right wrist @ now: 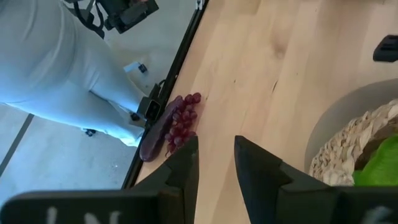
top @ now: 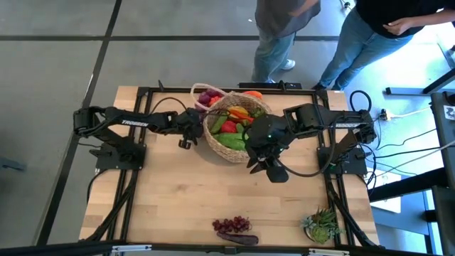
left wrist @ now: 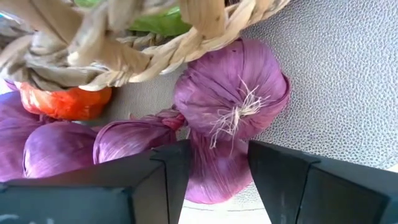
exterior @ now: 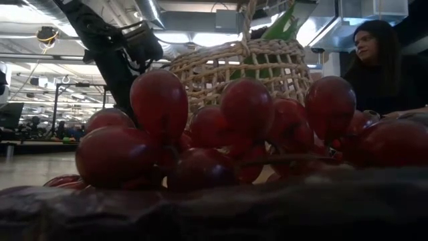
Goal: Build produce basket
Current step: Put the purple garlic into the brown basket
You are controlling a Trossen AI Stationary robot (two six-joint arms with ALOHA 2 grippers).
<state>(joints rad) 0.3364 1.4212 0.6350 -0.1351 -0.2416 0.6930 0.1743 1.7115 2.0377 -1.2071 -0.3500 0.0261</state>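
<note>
Basket (top: 229,146) mostly filled with produce (top: 238,117), grapes (top: 232,225) left on table, left gripper (left wrist: 217,168) partly open at purple onion (left wrist: 233,93), right gripper (right wrist: 216,163) slightly parted, empty.

Pale smooth wooden desk (top: 185,192) showing fine grain, basket (top: 226,148) showing rough woven wicker, grapes (exterior: 247,107) gleaming as glossy plastic, purple onions (left wrist: 233,87) looking papery and matt.

Wooden table (top: 178,199), spiky potted plant (top: 323,225), two people (top: 284,28) standing behind
</note>
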